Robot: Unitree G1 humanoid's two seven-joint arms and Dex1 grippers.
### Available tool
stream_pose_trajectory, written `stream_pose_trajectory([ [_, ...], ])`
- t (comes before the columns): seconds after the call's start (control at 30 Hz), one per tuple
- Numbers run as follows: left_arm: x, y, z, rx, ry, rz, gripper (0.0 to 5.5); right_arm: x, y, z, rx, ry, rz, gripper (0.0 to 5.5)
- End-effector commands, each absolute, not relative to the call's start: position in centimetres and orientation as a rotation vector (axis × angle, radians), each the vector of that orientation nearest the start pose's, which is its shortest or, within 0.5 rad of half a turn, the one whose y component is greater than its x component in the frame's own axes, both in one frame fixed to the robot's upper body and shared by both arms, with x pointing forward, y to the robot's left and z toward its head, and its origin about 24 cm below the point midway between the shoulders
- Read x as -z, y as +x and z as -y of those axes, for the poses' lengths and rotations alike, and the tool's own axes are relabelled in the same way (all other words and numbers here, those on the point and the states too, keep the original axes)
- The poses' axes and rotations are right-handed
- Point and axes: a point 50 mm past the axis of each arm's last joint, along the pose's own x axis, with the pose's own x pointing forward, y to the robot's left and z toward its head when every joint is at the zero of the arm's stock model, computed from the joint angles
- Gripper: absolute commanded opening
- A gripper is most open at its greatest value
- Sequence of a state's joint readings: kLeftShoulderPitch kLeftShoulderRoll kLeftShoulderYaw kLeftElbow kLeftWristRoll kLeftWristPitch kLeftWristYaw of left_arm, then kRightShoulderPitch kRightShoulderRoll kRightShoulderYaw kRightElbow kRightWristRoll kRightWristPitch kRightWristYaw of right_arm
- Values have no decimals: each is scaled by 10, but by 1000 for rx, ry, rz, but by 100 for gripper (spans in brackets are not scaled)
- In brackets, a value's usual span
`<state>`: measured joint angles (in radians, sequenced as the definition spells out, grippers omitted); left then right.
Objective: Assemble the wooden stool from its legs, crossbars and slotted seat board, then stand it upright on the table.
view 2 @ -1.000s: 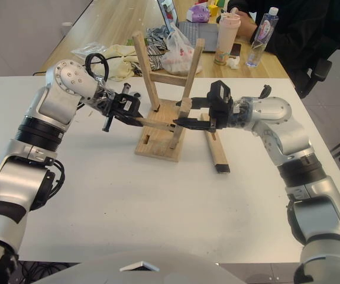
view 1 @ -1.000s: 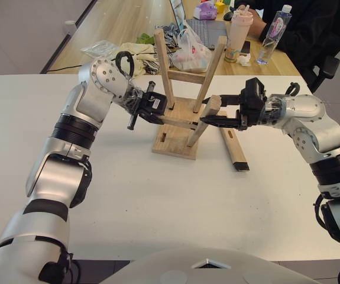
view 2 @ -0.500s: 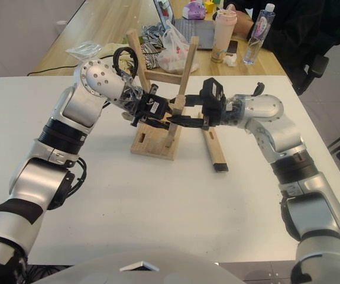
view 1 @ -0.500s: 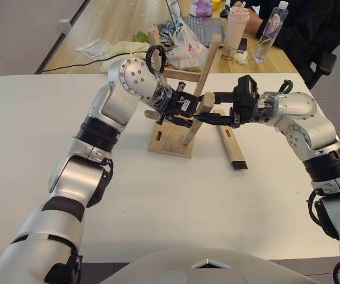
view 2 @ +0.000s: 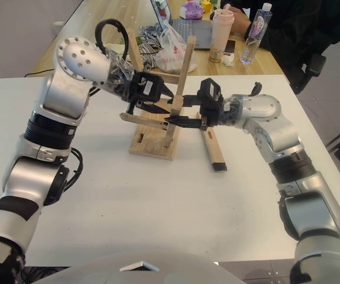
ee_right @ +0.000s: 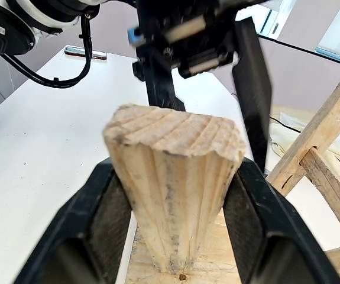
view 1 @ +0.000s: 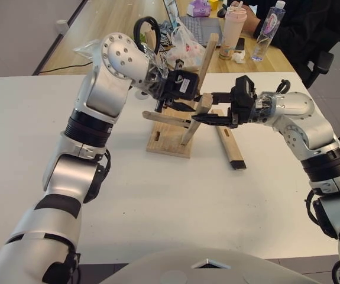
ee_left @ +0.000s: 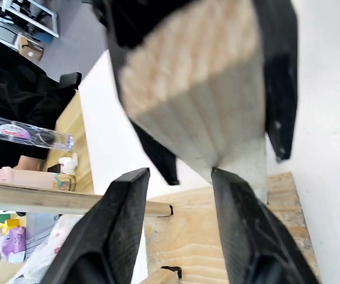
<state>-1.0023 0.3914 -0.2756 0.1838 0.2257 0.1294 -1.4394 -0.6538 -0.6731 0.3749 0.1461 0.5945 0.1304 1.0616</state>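
Right wrist view: R claw [ee_right: 177,170] clamped on leg [ee_right: 172,136] | L claw [ee_left: 178,177] apart | leg touches seat board [view 1: 164,141]

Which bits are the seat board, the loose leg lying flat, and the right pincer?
Seat board [view 1: 172,145]: left eye view, bare flat face.
Loose leg [view 1: 231,145]: left eye view, mid-length.
Right pincer [view 1: 197,120]: left eye view, between its fingertips.

Pale tan stool leg [ee_right: 175,171], white table [view 1: 158,195], black right end effector [view 1: 198,119]
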Motion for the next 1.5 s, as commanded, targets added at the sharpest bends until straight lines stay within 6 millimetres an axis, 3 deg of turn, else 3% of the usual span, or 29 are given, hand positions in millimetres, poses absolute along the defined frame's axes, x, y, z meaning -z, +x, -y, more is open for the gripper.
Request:
stream_pose_trajectory([
  [0.03,-309,309,-80,1356,983,354,185,-60,266,108,-1601,-362,-464,205],
  [0.13,-342,319,-105,1125,761,502,185,-65,270,111,-1600,-384,-456,205],
  [0.2,-351,326,-121,996,635,550,185,-70,274,114,-1598,-404,-455,205],
  [0.3,-352,334,-145,821,477,613,185,-76,282,126,-1584,-457,-468,205],
  [0.4,-357,330,-168,703,347,698,185,-86,291,136,-1585,-523,-481,205],
  [0.53,-360,324,-192,585,268,758,185,-98,298,140,-1587,-537,-477,205],
  [0.63,-352,320,-208,508,224,767,185,-107,303,138,-1586,-516,-472,205],
  [0.8,-327,321,-215,451,209,716,185,-118,302,133,-1610,-393,-509,205],
  [1.2,-304,314,-227,368,185,673,185,-127,307,134,-1556,-329,-623,205],
  [1.23,-303,314,-227,366,181,670,185,-127,307,133,-1557,-326,-625,241],
  [1.5,-292,315,-223,375,160,639,185,-123,313,141,-1486,-454,-611,376],
])
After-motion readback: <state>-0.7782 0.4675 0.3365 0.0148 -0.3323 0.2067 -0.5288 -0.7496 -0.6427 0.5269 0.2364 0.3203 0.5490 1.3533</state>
